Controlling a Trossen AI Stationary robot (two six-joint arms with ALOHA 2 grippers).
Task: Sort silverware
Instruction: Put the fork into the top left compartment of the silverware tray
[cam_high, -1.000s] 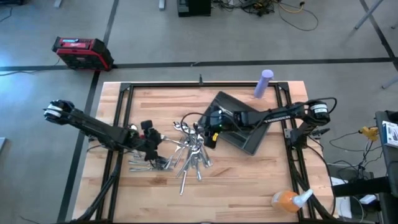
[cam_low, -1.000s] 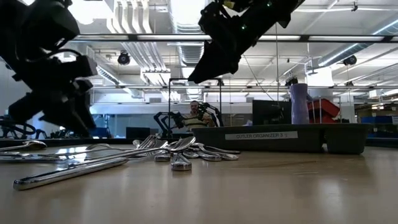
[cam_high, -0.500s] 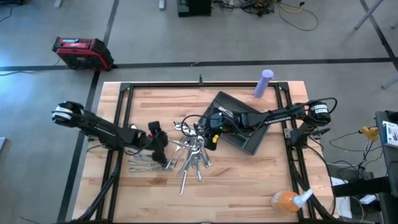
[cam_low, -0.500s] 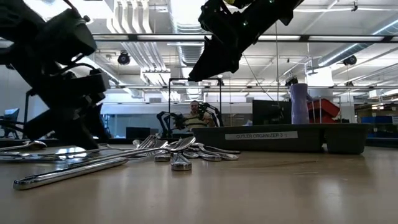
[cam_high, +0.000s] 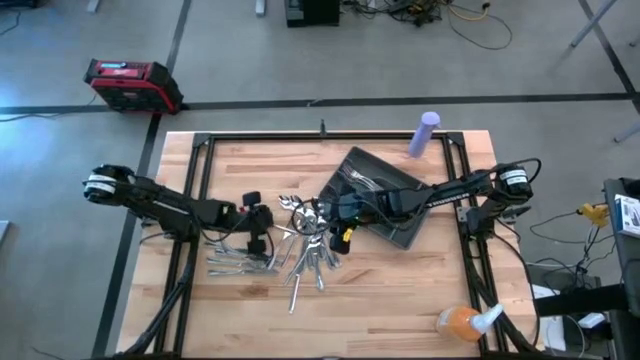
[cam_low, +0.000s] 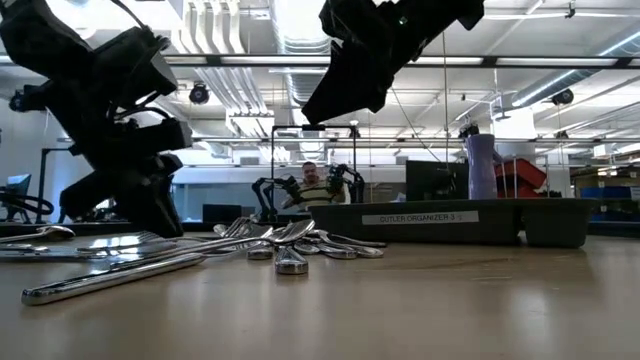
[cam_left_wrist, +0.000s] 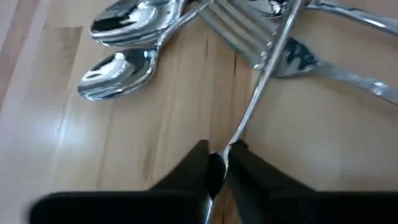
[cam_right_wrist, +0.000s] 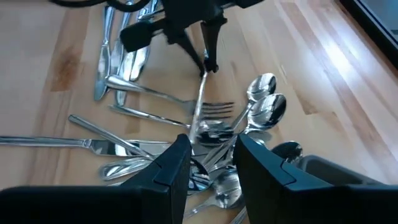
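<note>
1. Shiny silverware (cam_high: 300, 250) lies in a heap on the wooden table (cam_high: 400, 290), just beside the dark tray (cam_high: 400, 232).
2. Picking one piece out looks like the step in hand. The left pincer (cam_left_wrist: 219, 168) is low by the heap, pinched tight on the thin handle of one fork (cam_left_wrist: 261, 81).
3. Next it likely needs to lift the fork free and carry it to the tray.
4. The right pincer (cam_right_wrist: 211, 155) hovers over the heap, partly open, holding nothing.

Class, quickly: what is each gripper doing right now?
Left gripper: shut on a utensil handle.
Right gripper: open, empty, above the silverware pile.
</note>
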